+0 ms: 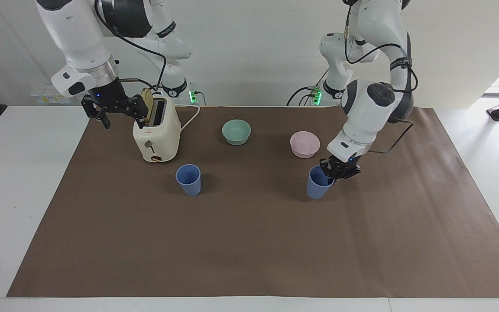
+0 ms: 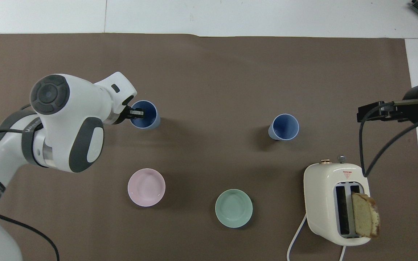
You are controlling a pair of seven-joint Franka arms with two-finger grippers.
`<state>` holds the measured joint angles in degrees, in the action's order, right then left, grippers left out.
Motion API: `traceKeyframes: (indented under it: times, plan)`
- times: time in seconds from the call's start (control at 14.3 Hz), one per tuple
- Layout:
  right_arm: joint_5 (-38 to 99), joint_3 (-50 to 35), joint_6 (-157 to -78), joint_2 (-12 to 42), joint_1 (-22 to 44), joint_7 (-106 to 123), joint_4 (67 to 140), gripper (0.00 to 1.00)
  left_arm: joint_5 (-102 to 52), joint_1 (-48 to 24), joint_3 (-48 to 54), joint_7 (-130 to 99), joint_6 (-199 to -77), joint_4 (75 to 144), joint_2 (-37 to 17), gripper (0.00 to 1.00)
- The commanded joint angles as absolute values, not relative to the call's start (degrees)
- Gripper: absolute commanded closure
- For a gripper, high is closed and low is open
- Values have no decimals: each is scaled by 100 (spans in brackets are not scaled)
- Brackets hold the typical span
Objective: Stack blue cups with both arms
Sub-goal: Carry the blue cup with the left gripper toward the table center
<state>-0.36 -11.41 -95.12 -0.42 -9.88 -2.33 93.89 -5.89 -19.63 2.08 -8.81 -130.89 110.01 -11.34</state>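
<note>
The left hand [image 1: 335, 170] is pinching the rim of one blue cup [image 1: 317, 185], tilted and carried low over the brown mat, near the pink bowl [image 1: 304, 144]. The other blue cup [image 1: 188, 179] stands upright on the bench by the toaster [image 1: 156, 134]. The right hand [image 1: 113, 109] waits beside the toaster, fingers spread.

You cannot see whether the held blue cup [image 1: 318, 187] is clear of the brown paper [image 1: 249, 242]. The left gripper [image 1: 333, 172] covers part of its rim. The right gripper [image 2: 370, 112] is partly cut off overhead, and the toaster [image 2: 334, 203] cord runs off-frame.
</note>
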Motion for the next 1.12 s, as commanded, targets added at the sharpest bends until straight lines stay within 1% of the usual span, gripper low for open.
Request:
traceKeyframes:
  times: [0.0,0.14,0.35,0.42,0.49,0.56,0.63,0.7,0.77,0.91,1.05]
  plan:
    - [79,-1178,-9501,-193,-1090,-44,9536,0,-589,-2546,88,-1361,-13568,11205,-1194,100]
    - [79,-1178,-9492,-193,-1090,-44,9536,0,-580,-2715,97,-1617,-13711,11224,-1257,100]
    - [79,-1178,-9527,-185,-1099,-44,9536,0,-580,-2891,97,-1626,-13711,11381,-1213,100]
    - [79,-1178,-9527,-185,-1099,-44,9536,0,-580,-2935,97,-1643,-13694,11391,-1204,92]
    - [79,-1178,-9545,-185,-1099,-44,9536,0,-580,-2944,105,-1704,-13659,11391,-1195,76]
    - [79,-1178,-9606,-185,-1099,-44,9545,0,-580,-2970,114,-1783,-13632,11391,-1195,49]
    - [79,-1178,-9633,-185,-1090,-44,9545,0,-580,-2971,114,-1784,-13632,11373,-1195,23]
    - [79,-1178,-9633,-193,-1090,-44,9571,0,-580,-2962,114,-1784,-13632,11330,-1213,4]
    - [88,-1178,-9633,-202,-1090,-44,9658,0,-580,-2962,106,-1784,-13632,11320,-1222,0]
    - [114,-1169,-9720,-255,-1090,-61,9773,0,-580,-2918,97,-1775,-13606,11259,-1230,0]
    - [132,-1169,-10166,-237,-1090,-105,10044,0,-580,-2839,62,-1732,-13440,11206,-1117,0]
